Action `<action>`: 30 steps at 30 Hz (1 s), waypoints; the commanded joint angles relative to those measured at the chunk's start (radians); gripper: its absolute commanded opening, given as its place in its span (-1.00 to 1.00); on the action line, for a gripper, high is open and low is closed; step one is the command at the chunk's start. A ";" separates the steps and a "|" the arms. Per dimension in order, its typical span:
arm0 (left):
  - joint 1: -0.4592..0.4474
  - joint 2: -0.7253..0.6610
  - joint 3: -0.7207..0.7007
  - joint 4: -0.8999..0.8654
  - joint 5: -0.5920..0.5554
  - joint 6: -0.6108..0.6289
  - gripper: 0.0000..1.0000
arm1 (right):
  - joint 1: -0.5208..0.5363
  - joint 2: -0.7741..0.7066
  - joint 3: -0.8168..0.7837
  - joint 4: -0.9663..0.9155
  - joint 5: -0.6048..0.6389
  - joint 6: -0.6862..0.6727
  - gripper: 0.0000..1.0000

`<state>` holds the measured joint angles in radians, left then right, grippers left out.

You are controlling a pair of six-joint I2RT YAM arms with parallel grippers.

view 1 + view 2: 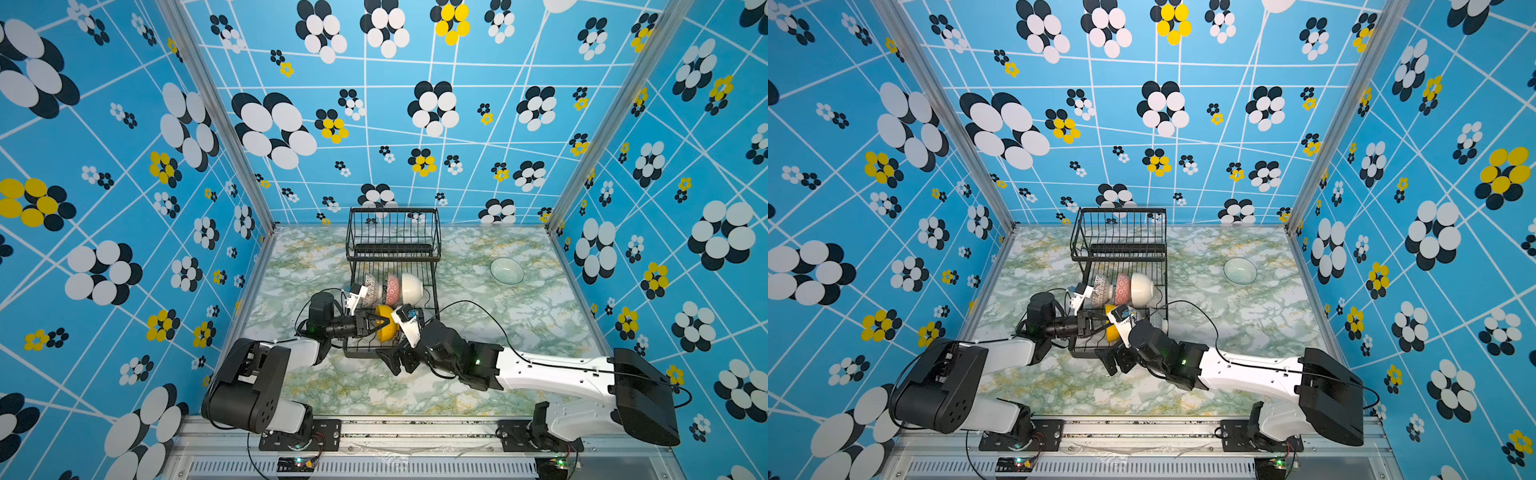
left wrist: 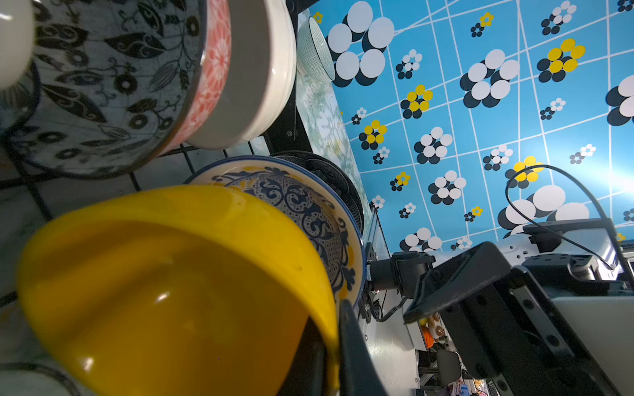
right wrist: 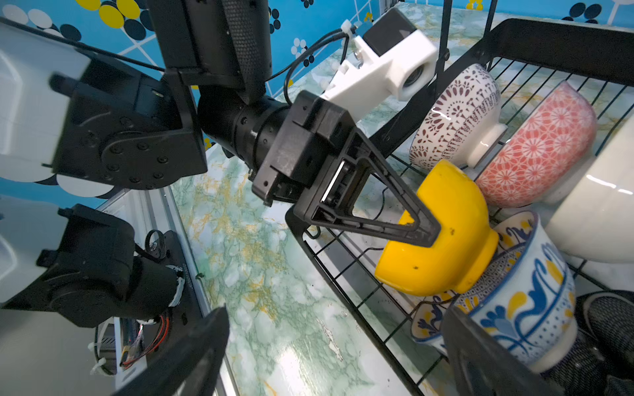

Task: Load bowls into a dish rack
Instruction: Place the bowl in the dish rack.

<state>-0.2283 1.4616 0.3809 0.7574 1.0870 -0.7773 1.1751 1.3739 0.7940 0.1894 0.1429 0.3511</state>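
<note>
Reading both top views as a clock with the back wall at 12, the dish rack (image 1: 393, 249) stands mid-table toward 12. Its lower tray holds six bowls on edge. Across the tray's middle, the black-and-white bowl (image 1: 373, 286), pink-red bowl (image 1: 392, 289) and cream-white bowl (image 1: 412, 286) nest in a row from 9 to 3, mouths toward 9 and feet toward 3. At the tray's 6 o'clock end the yellow bowl (image 3: 442, 240) tilts on the same 9-to-3 axis, its mouth toward 9. Its foot is tucked into the mouth of the blue-yellow bowl (image 3: 525, 301), and the dark navy bowl (image 2: 331, 175) is just beside that one on the 3 side. The left gripper (image 3: 423, 228) is clenched on the yellow bowl's rim from 9. The right gripper (image 1: 397, 362) hangs near the rack's 5 o'clock corner, jaws spread wide, grasping nothing. The clear glass bowl (image 1: 507, 270) sits rim up on the marble table (image 1: 519, 332) at about 2, well apart from the rack.
</note>
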 commanded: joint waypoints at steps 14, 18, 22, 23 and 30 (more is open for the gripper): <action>0.021 -0.054 -0.005 -0.333 -0.100 0.133 -0.79 | 0.004 0.009 0.043 -0.025 -0.024 -0.024 1.00; 0.018 -0.078 0.001 -0.377 -0.115 0.155 -0.74 | 0.004 0.006 0.040 -0.025 -0.026 -0.019 0.99; 0.015 -0.106 0.016 -0.435 -0.128 0.178 -0.71 | 0.004 0.001 0.036 -0.027 -0.022 -0.018 1.00; 0.013 -0.114 0.019 -0.446 -0.132 0.182 -0.68 | 0.004 0.001 0.036 -0.027 -0.022 -0.018 0.99; 0.010 -0.141 0.033 -0.493 -0.150 0.203 -0.59 | 0.003 0.004 0.039 -0.022 -0.026 -0.015 1.00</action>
<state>-0.2165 1.3216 0.4042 0.3626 1.0080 -0.6018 1.1751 1.3746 0.8078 0.1856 0.1272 0.3435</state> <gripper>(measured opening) 0.202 0.997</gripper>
